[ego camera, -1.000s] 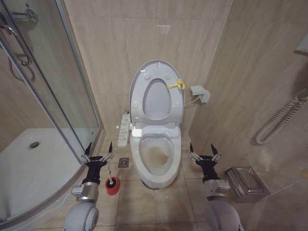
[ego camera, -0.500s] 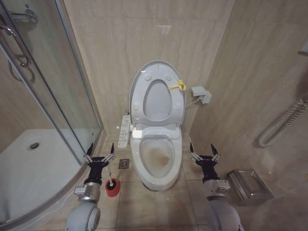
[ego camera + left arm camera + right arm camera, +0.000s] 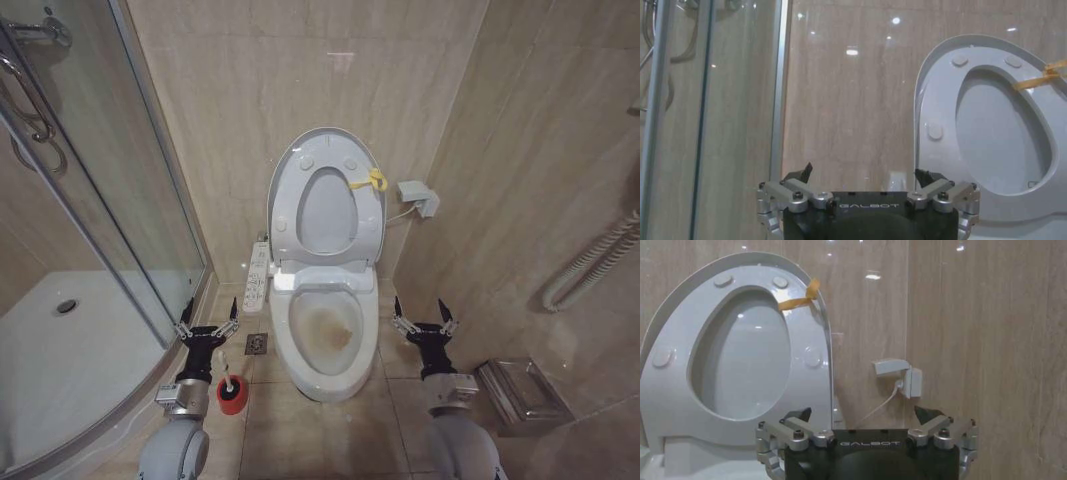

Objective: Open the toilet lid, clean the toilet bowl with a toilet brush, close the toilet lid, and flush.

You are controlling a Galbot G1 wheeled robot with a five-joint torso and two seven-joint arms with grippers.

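The toilet lid point(image 3: 326, 190) is seen raised against the wall, the stained toilet bowl point(image 3: 325, 335) exposed below. Both hands are held spread and empty: the left hand point(image 3: 207, 325) just above the toilet brush point(image 3: 231, 391) on the floor, the right hand point(image 3: 424, 321) beside the bowl. A badly aimed grasp could tip the small red holder.

The toilet lid point(image 3: 325, 200) stands raised against the back wall behind the toilet bowl point(image 3: 325, 335); the toilet brush point(image 3: 232, 393) sits left of the bowl (beside the shower enclosure point(image 3: 80, 300)), between them a floor drain point(image 3: 256, 344).
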